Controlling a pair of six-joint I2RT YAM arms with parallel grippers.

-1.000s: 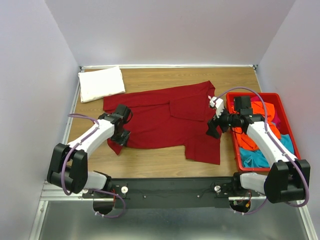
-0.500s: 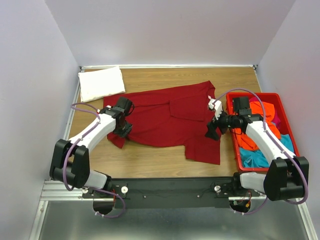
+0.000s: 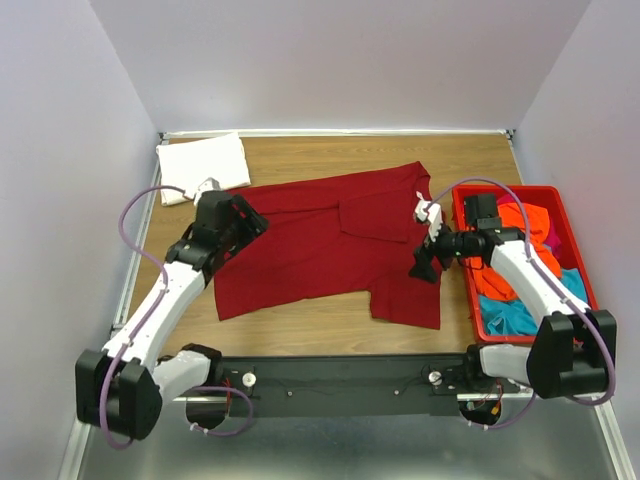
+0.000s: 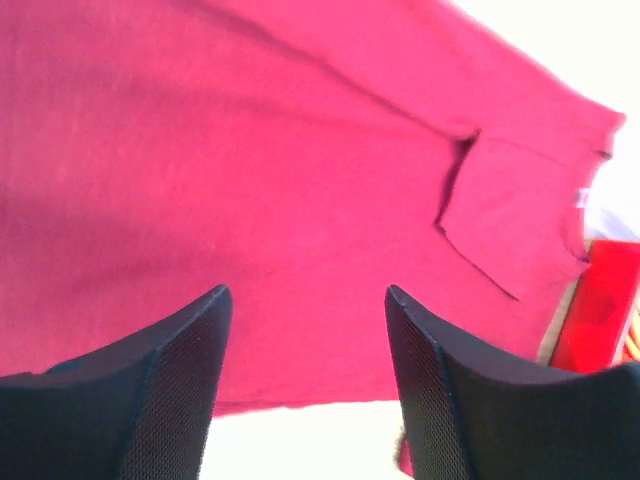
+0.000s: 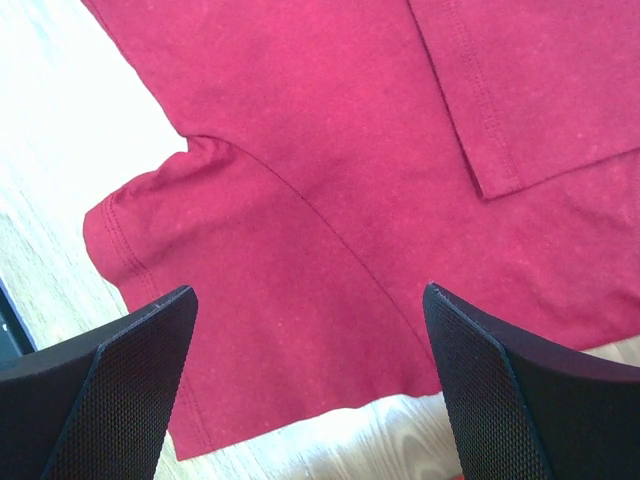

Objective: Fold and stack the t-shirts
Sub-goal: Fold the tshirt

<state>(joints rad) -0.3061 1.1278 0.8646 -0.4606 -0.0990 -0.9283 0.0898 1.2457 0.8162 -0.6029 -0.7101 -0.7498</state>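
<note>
A dark red t-shirt [image 3: 330, 240] lies spread across the middle of the table, one sleeve flap folded onto its chest. My left gripper [image 3: 247, 227] hovers over the shirt's left part. In the left wrist view the left gripper [image 4: 305, 300] is open, with only red cloth [image 4: 300, 180] below it. My right gripper [image 3: 424, 258] is open above the shirt's right sleeve [image 5: 300, 200], and nothing sits between the fingers [image 5: 130, 370] there. A folded white t-shirt [image 3: 203, 165] rests at the back left. Orange [image 3: 522, 222], teal [image 3: 508, 318] and magenta [image 3: 549, 238] t-shirts lie bunched in the bin.
The rigid red plastic bin [image 3: 500, 189] stands at the right edge of the table, close behind my right arm. Bare wood [image 3: 300, 325] shows along the front, between the shirt and the black arm rail [image 3: 340, 378]. Grey walls enclose the table on three sides.
My left gripper opened, let go of the dark red shirt's lower left corner and swung back and up over its left part. That corner now lies flat. The right arm barely moved.
</note>
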